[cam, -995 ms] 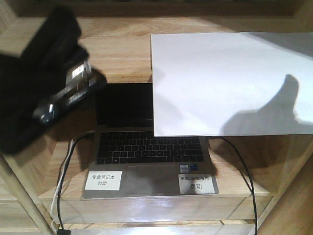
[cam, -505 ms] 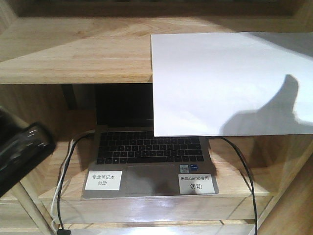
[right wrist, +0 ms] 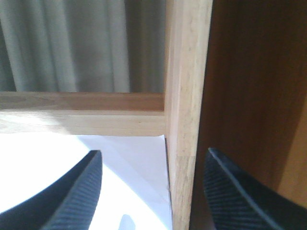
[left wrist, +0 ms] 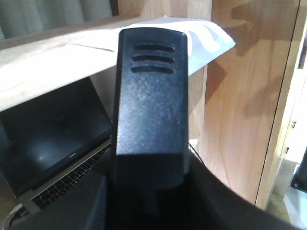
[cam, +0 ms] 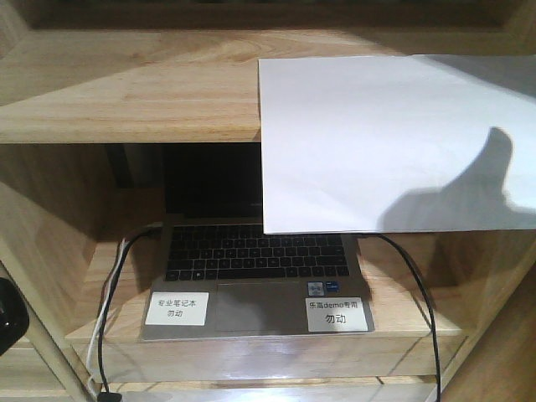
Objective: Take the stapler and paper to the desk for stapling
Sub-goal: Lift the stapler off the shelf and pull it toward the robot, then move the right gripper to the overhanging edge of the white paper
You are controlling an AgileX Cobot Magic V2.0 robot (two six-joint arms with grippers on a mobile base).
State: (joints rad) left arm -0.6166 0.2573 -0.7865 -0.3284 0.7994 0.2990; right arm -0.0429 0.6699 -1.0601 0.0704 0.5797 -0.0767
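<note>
Left claw clenched on the stapler, held upright in front of the laptop. Paper lies on the upper shelf, front edge overhanging the laptop. Right claw released, fingers straddling the shelf post, one finger over the paper.

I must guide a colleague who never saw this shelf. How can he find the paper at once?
Find the light wood shelf unit with an open laptop in its lower bay. On the board above, at the right, lies the paper, its front edge overhanging the laptop. It is large, blank and white, unlike the two small printed labels on the laptop.
</note>
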